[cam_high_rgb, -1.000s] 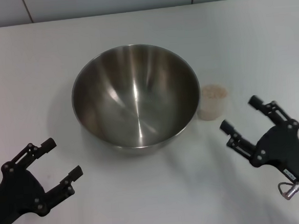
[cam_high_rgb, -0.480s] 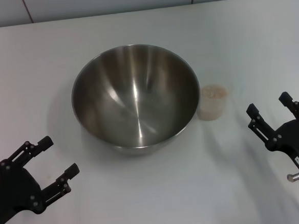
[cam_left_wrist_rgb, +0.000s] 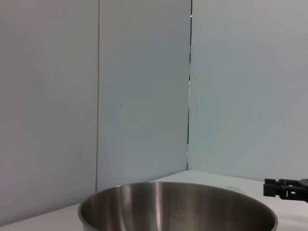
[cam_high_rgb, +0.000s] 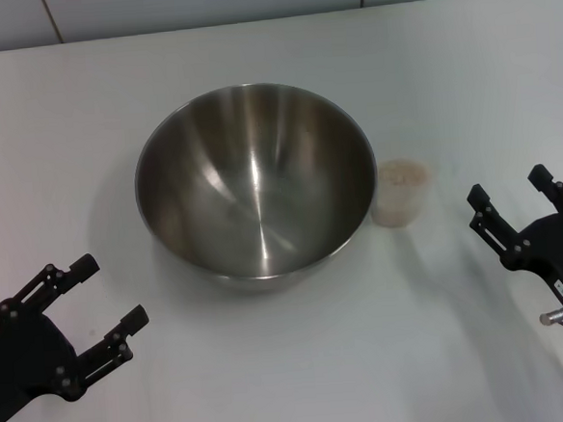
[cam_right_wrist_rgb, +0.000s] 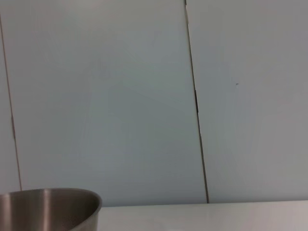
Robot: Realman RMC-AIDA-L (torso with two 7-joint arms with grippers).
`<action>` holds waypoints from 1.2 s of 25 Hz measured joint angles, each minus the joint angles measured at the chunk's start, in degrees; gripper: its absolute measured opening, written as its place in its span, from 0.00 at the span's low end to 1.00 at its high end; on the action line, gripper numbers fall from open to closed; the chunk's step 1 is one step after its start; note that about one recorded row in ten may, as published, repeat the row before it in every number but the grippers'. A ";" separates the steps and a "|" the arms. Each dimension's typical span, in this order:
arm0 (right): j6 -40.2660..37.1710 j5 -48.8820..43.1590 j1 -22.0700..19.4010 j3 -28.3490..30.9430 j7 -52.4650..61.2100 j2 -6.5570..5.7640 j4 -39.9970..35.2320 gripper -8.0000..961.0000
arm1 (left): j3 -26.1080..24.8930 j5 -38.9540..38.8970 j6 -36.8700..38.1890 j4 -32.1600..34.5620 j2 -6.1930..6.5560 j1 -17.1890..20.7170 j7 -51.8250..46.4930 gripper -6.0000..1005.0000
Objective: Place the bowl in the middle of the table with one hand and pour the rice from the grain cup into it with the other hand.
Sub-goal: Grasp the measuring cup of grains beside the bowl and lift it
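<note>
Desk: a plain white top [cam_high_rgb: 273,366] fills nearly the whole head view, smooth and lit from above, with soft shadows beside the things on it.
Wall: grey tiles [cam_high_rgb: 199,2] run along the top edge of the frame; both wrist views show the same pale panels [cam_right_wrist_rgb: 96,96] with dark vertical seams.
Bowl: the steel bowl [cam_high_rgb: 255,184] stands upright at the centre of the frame, its shiny inside holding no grains that can be seen.
Grain cup: the frosted grain cup [cam_high_rgb: 401,192] stands upright just right of the bowl, close to its rim, with the rice [cam_high_rgb: 403,174] showing at its mouth.
Left tool [cam_high_rgb: 102,301]: lower left of the frame, fingers spread, holding nothing, well apart from the bowl.
Right tool [cam_high_rgb: 510,187]: right edge of the frame, fingers spread, holding nothing, near the cup but not touching it.
</note>
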 joint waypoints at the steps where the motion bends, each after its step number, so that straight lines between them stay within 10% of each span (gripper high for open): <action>1: 0.00 0.00 0.00 0.00 0.00 0.00 0.00 0.85 | 0.00 0.00 0.00 0.00 0.00 0.00 0.00 0.80; 30: 10.20 2.43 9.84 1.45 0.26 -0.09 -3.64 0.85 | -0.35 -0.53 0.08 0.03 -0.76 -0.02 0.40 0.80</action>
